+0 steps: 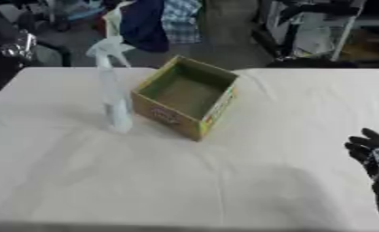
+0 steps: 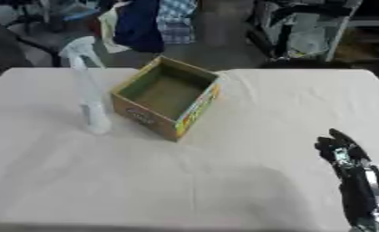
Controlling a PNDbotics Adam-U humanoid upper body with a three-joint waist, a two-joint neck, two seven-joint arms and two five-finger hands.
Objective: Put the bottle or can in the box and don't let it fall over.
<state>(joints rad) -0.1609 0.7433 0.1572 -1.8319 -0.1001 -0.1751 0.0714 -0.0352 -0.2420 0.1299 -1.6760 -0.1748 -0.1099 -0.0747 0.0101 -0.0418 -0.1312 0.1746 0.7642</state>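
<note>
One spray bottle stands upright on the white table, just beside the left wall of the open cardboard box, not yet inside. My right hand rests near the lower right corner, fingers straight and relaxed, holding nothing; the left hand is raised at the upper left edge of view. I judge nothing has begun: next comes reaching across, gripping the tall bottle low and lifting it without tipping.
</note>
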